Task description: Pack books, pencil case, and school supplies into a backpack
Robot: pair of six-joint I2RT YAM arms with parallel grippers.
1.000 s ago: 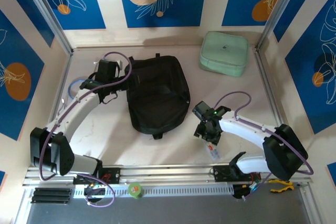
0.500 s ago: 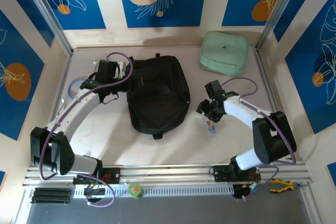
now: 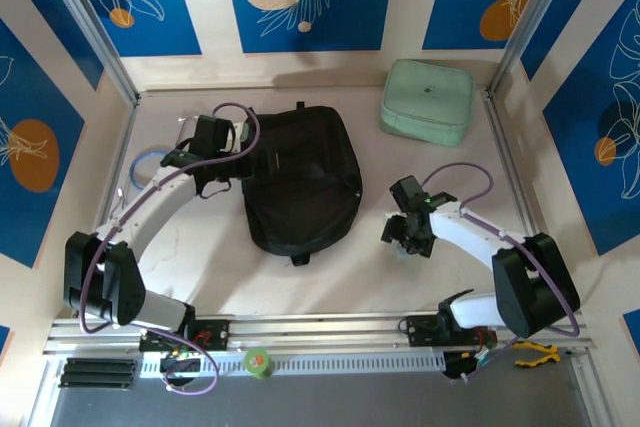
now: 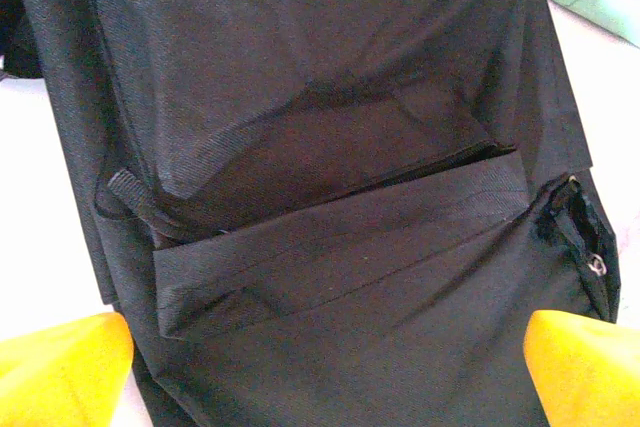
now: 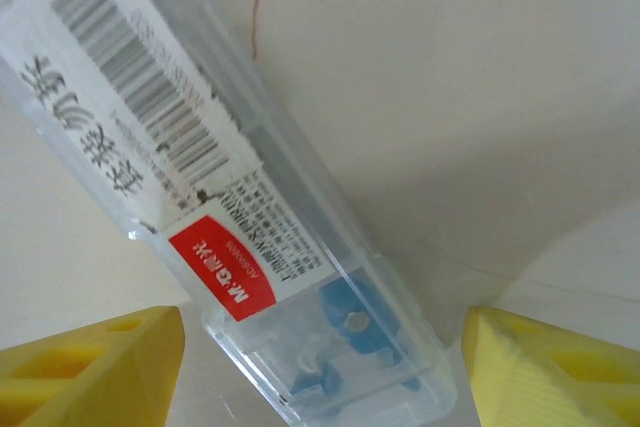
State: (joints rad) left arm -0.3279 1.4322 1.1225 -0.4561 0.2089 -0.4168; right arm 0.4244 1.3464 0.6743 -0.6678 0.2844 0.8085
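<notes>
The black backpack lies flat in the middle of the table, its front pocket and zipper pull facing up in the left wrist view. My left gripper hovers over its left upper part, open, yellow fingertips wide apart with nothing between them. The pencil case, clear plastic with a barcode, a red label and blue bits inside, lies on the table to the right of the backpack. My right gripper stands over it, open. Its fingertips straddle the case's end, with a gap on each side.
A mint-green padded pouch sits at the back right corner. A green tape roll rests on the front rail. Metal frame posts and walls bound the table on the left, right and back.
The pencil case has moved away from the front edge along with my right gripper, and the jaws now stand wider around it. The left gripper has edged slightly right over the backpack.
</notes>
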